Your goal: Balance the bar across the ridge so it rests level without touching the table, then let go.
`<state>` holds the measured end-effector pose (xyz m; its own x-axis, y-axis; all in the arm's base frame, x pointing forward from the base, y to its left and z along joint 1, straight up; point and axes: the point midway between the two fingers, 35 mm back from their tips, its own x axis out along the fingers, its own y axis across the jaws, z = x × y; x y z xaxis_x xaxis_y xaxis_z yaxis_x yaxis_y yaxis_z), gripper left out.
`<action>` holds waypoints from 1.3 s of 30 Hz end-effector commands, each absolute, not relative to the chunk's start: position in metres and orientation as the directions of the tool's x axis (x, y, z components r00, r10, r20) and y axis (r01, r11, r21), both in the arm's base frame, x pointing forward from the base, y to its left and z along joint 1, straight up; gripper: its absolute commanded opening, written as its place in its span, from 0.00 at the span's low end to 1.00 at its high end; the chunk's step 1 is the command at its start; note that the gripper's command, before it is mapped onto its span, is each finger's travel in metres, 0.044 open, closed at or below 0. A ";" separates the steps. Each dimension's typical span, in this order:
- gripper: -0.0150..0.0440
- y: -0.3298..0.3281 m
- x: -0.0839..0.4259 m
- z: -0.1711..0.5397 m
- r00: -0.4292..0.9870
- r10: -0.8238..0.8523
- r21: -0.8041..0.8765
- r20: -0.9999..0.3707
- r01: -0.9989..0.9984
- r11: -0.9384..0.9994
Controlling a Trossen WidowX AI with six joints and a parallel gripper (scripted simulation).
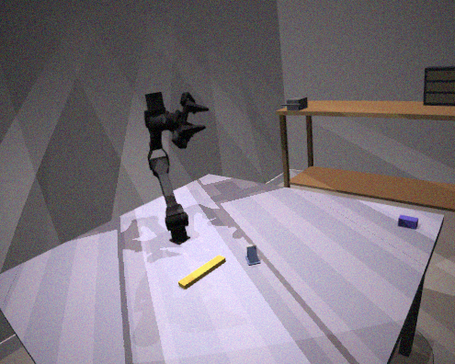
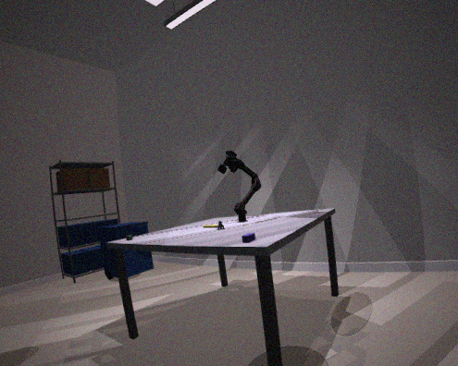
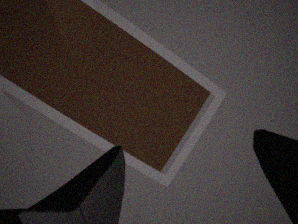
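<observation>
The yellow bar [image 1: 202, 272] [image 2: 210, 226] lies flat on the table [image 1: 205, 322] [image 2: 188, 249], in front of the arm's base. The ridge, a small dark blue-grey piece with a wider foot [image 1: 252, 255] [image 2: 220, 225], stands a short way to the right of the bar in the top view; the two are apart. My gripper [image 1: 207, 118] [image 3: 188, 147] is open and empty, raised high above the table, with its fingers pointing sideways. Neither the bar nor the ridge shows in the wrist view.
A purple-blue block [image 1: 407, 221] [image 2: 248, 237] sits near a table corner, well away from the bar. A small dark green object [image 2: 129, 237] is at another corner. A wooden bench [image 1: 375, 108] and a wire shelf [image 2: 82, 190] stand beyond the table.
</observation>
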<state>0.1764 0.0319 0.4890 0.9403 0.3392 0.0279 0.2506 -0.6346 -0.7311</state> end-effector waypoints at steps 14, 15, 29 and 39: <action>0.79 -0.035 0.264 0.381 0.915 0.171 -0.886 -0.365 -0.285 -0.366; 0.79 -0.038 0.267 0.374 0.907 0.163 -0.882 -0.390 -0.316 -0.349; 0.79 -0.068 0.290 0.271 0.699 0.079 -0.703 -0.710 -0.699 -0.134; 0.79 -0.079 0.285 0.201 0.459 0.044 -0.460 -0.887 -0.887 -0.029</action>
